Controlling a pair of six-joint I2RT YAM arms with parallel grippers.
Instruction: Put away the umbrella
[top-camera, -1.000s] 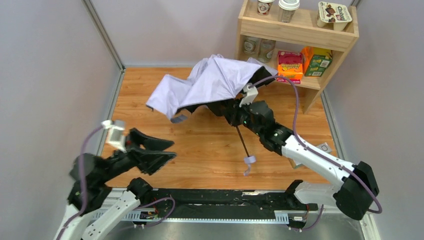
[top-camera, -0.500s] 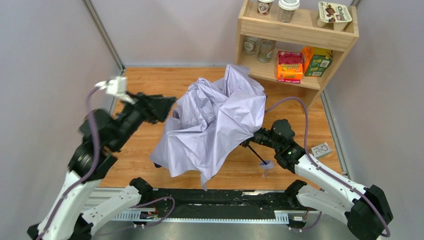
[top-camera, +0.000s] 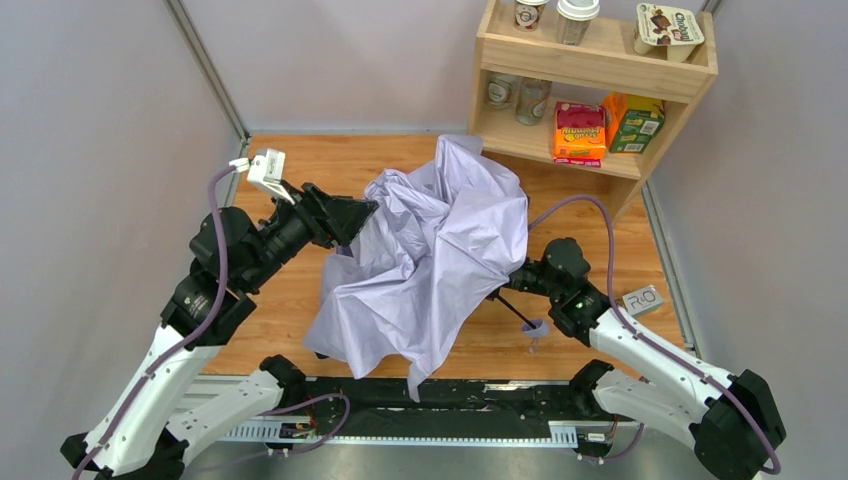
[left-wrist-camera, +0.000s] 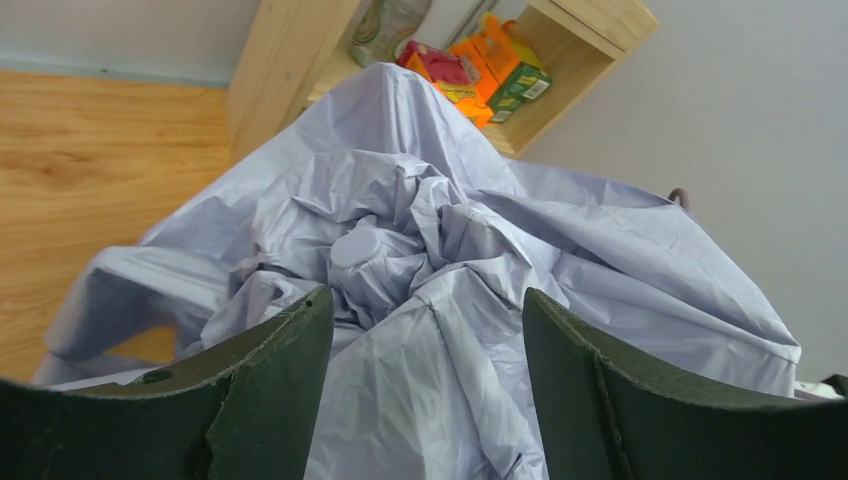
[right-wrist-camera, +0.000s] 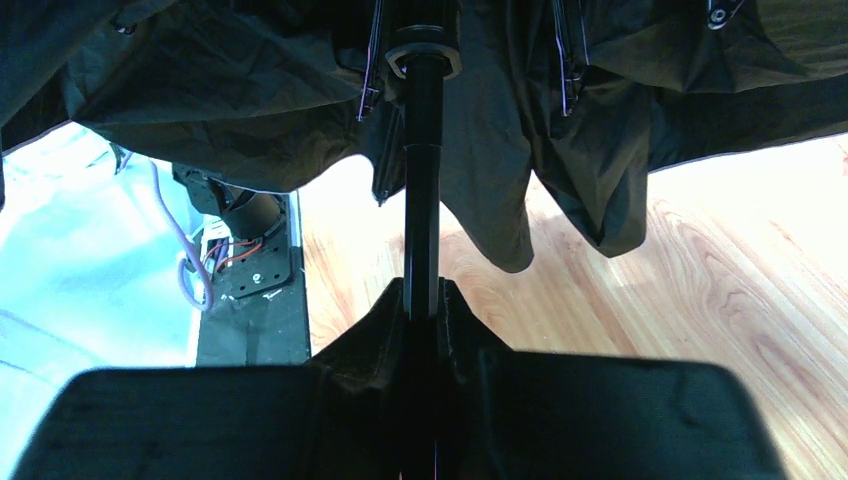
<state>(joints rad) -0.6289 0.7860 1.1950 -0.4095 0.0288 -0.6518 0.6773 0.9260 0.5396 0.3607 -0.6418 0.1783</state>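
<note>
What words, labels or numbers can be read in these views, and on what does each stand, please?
"RO", roughly: small grey block.
Pink-orange box on the shelf: print too blurred.
Green box: too small to read.
Tub and cups on top: logos unreadable.
No print shows on the umbrella.

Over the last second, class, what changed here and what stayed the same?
The left arm swung up from the near edge to the umbrella, jaws open. The right arm drew back, tipping it down toward the near edge. Its jaws stayed shut on the shaft; shelf unchanged.
</note>
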